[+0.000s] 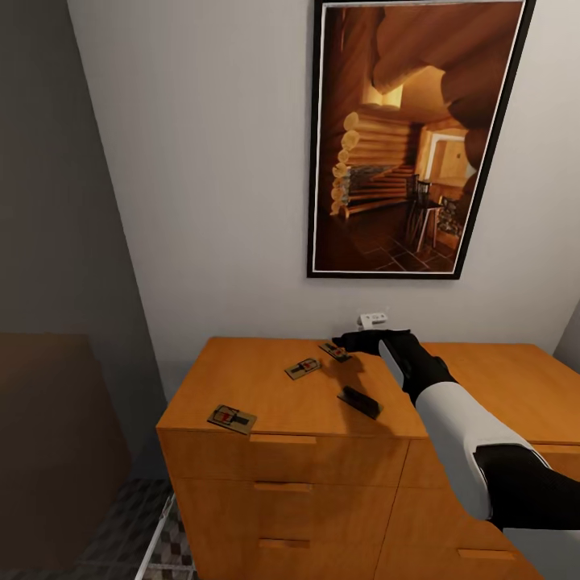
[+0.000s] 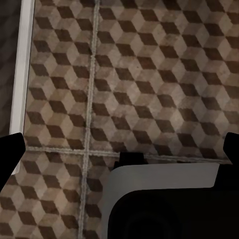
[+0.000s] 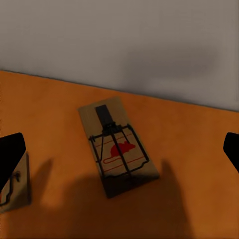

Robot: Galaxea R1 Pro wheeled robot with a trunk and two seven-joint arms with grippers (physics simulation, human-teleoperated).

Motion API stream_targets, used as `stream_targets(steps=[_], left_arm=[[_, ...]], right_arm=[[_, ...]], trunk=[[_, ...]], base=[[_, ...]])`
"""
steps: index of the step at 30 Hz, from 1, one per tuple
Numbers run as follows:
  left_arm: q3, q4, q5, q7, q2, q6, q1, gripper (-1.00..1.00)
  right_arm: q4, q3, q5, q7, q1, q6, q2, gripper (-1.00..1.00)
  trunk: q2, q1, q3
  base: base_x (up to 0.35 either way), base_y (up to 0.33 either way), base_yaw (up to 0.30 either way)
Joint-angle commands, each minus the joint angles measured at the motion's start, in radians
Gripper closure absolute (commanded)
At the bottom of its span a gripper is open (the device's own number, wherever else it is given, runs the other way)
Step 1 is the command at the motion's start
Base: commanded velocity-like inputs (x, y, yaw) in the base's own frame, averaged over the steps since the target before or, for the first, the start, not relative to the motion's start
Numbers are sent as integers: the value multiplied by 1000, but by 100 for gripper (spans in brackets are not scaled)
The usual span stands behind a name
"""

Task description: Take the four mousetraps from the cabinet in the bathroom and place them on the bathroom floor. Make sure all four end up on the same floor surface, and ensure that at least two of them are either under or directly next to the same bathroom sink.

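Four mousetraps on the cabinet (image 1: pixel 266 387) top: one (image 1: pixel 232 418) at the front left edge, one (image 1: pixel 303 368) mid-top, one (image 1: pixel 334 351) near the back edge under the right gripper (image 1: pixel 354 342), fingers spread apart over it; a dark one (image 1: pixel 358 401) nearer the front. Left gripper (image 2: pixel 119 149) open over the bathroom floor (image 2: pixel 149 74).

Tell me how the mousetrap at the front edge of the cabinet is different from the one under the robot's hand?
The front mousetrap lies alone near the cabinet's front left corner; the back mousetrap lies near the wall. The right gripper hovers over the back one with fingers spread, casting shadow around it, while nothing is near the front one. Both are flat wooden boards with dark wire and a red mark.
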Motion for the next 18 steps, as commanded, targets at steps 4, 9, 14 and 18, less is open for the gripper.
stream_targets(steps=[4,9,14,18], left_arm=[[2,-2,0,0,0,-1,1,-100],[2,-2,0,0,0,-1,1,-100],[2,-2,0,0,0,-1,1,-100],[2,-2,0,0,0,-1,1,-100]], right_arm=[[12,1,4,5,0,5,0,-100],[30,1,3,6,0,5,0,-100],[36,1,4,6,-1,5,0,-100],[37,1,3,6,-1,5,0,-100]], trunk=[[-1,0,-1],[-1,0,-1],[-1,0,-1],[-1,0,-1]], base=[[0,0,0],[0,0,0],[0,0,0],[0,0,0]])
